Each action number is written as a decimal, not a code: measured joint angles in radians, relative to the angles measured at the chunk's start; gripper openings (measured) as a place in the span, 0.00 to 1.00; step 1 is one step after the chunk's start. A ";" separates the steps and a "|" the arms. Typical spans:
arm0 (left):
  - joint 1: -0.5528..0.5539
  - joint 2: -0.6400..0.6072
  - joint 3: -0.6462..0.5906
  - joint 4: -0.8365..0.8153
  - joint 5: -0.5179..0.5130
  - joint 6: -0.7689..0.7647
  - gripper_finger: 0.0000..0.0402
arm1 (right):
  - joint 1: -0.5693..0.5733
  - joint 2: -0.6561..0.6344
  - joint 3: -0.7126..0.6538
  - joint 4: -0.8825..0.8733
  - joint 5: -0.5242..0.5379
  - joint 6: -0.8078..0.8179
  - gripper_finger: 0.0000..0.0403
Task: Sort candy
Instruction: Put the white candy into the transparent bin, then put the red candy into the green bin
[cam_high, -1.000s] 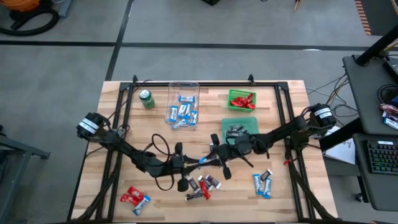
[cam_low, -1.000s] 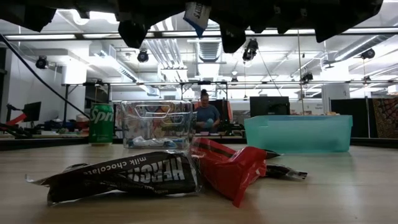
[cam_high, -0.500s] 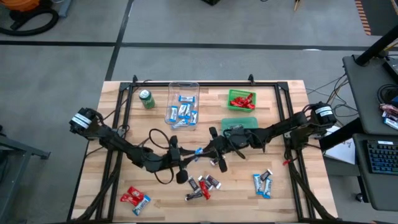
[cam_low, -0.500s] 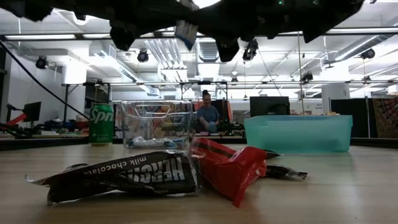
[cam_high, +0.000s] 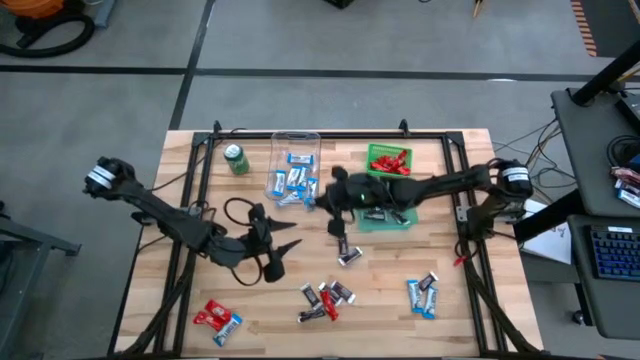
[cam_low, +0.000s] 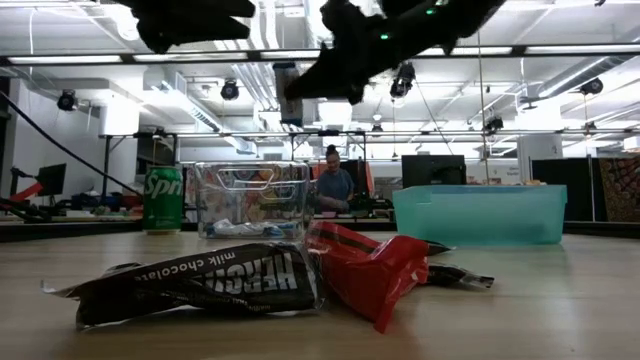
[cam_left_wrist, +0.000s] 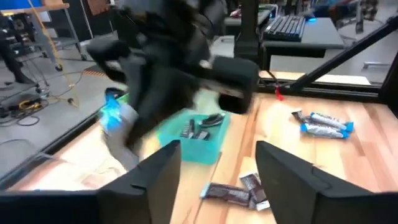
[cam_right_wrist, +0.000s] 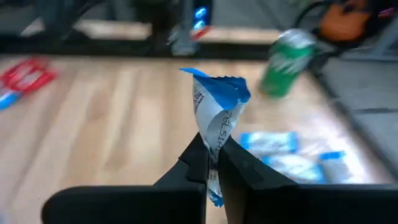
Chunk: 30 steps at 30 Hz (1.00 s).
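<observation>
One blue-and-white candy (cam_right_wrist: 216, 124) in right claw (cam_right_wrist: 212, 163)

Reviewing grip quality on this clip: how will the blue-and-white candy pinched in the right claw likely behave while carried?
The blue-and-white candy stands upright from the shut right claw, so it is probably light. Its crinkled wrapper looks floppy and may bend. Pinched only at one end, it could slip or swing.

Wood, plastic, foil

My table (cam_high: 450, 310) is pale planked wood; the bin (cam_low: 250, 200) looks like clear glossy plastic; the candy (cam_right_wrist: 214, 121) between my matt dark fingers (cam_right_wrist: 186, 168) wears crinkled shiny wrap.
</observation>
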 joint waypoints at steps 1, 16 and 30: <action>0.000 -0.022 0.000 -0.037 0.000 -0.010 0.50 | -0.020 0.008 0.019 0.008 0.002 -0.006 0.03; -0.011 -0.187 0.000 -0.575 0.041 -0.474 0.54 | -0.242 0.314 0.294 0.001 -0.013 -0.038 0.04; -0.031 -0.064 0.000 -0.724 0.412 -0.915 0.52 | -0.278 0.390 0.455 -0.214 -0.023 -0.058 0.38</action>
